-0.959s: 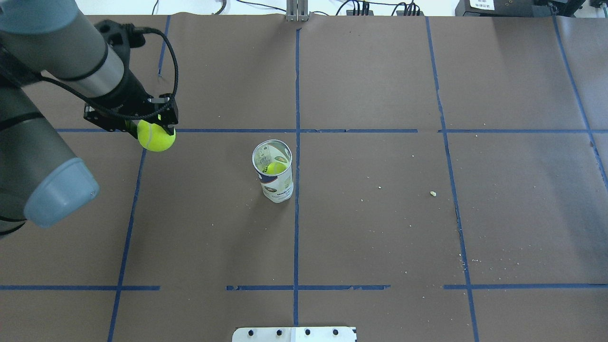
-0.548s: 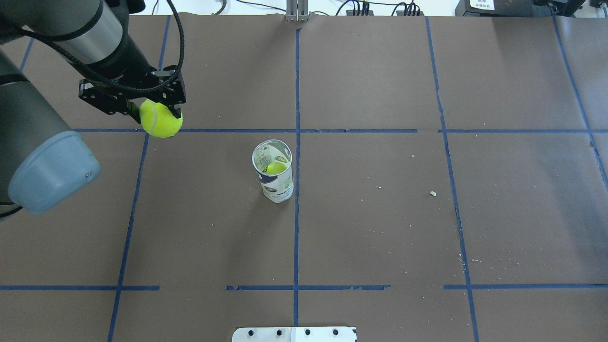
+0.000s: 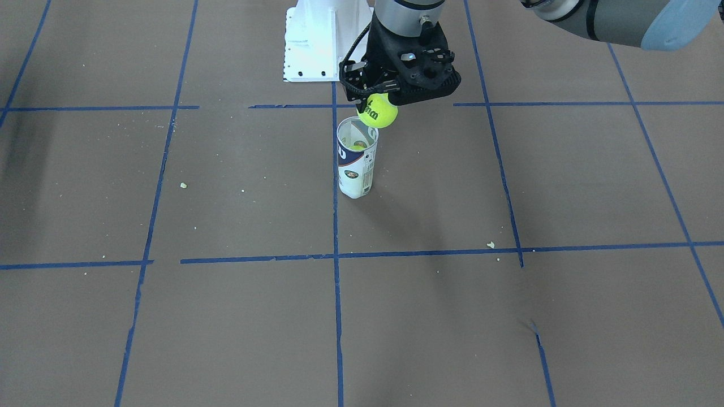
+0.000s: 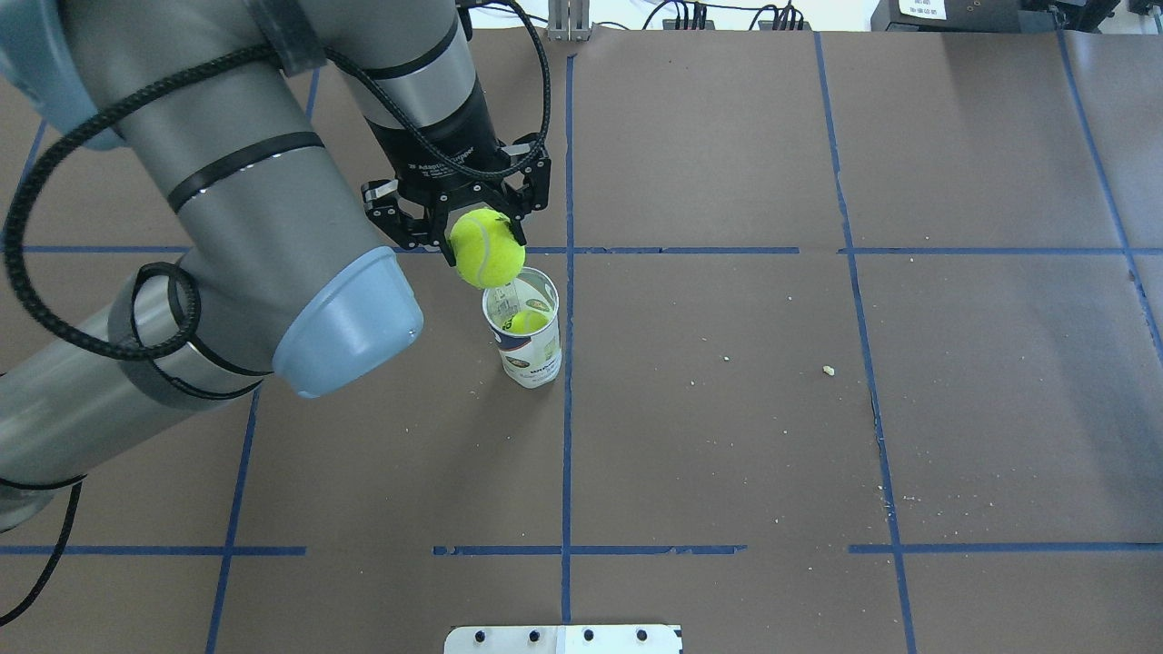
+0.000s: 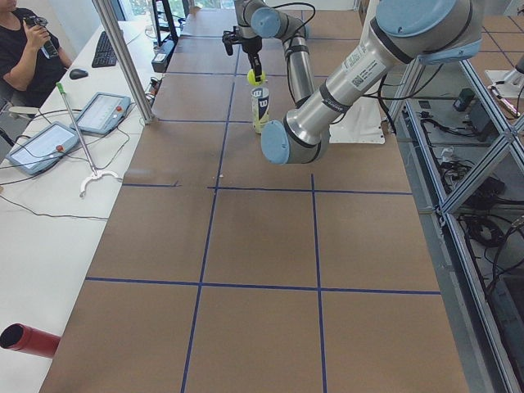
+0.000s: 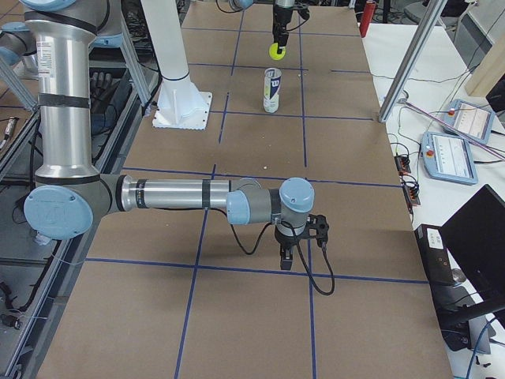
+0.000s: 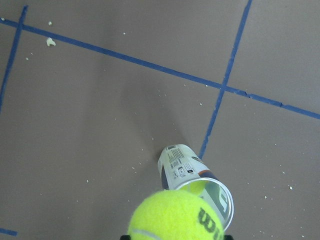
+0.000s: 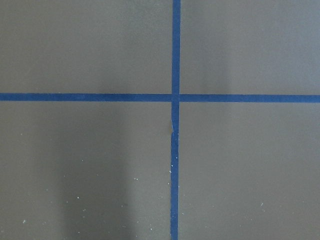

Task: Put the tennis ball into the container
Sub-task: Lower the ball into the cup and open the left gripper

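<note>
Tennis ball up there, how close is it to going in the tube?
Grasped and lifted: the left gripper holds the tennis ball above the container, seemingly near its rim rather than centred. A second ball lies inside. Left: centre it, lower, release.

My left grey-and-silver arm (image 4: 263,173) reaches forward, wrist pointing down. My left black two-finger pincer (image 4: 487,238) is clamped on a bright yellow-green fuzzy tennis ball (image 4: 491,263), one finger on each side, with the ball bulging below the fingertips. My right grey-and-silver arm (image 6: 173,193) lies stretched low and level. My right black pincer (image 6: 290,254) points down; its finger gap is unreadable.
</note>
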`<action>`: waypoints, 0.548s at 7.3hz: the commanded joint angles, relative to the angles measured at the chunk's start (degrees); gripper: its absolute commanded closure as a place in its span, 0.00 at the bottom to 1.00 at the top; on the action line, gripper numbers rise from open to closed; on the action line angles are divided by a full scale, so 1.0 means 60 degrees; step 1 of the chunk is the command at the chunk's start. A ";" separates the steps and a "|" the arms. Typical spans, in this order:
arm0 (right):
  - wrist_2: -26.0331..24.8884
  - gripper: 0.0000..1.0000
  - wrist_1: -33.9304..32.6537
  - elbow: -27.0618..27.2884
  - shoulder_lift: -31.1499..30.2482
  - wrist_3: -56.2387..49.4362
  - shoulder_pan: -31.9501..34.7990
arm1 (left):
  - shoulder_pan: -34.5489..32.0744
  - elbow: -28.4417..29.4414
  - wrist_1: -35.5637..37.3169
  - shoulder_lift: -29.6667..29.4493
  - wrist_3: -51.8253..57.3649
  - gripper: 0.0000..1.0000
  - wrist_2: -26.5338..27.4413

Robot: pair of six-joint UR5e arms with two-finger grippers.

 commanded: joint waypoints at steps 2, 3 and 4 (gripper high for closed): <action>0.0000 0.00 0.0000 0.0000 0.0000 0.0000 0.0000 | 0.0281 0.0580 -0.0634 0.0065 -0.0125 1.00 0.0015; 0.0000 0.00 0.0000 0.0000 0.0000 0.0000 0.0000 | 0.0441 0.0609 -0.0634 0.0094 -0.0125 1.00 0.0044; 0.0000 0.00 0.0000 0.0000 0.0000 0.0000 0.0000 | 0.0471 0.0624 -0.0634 0.0095 -0.0125 1.00 0.0015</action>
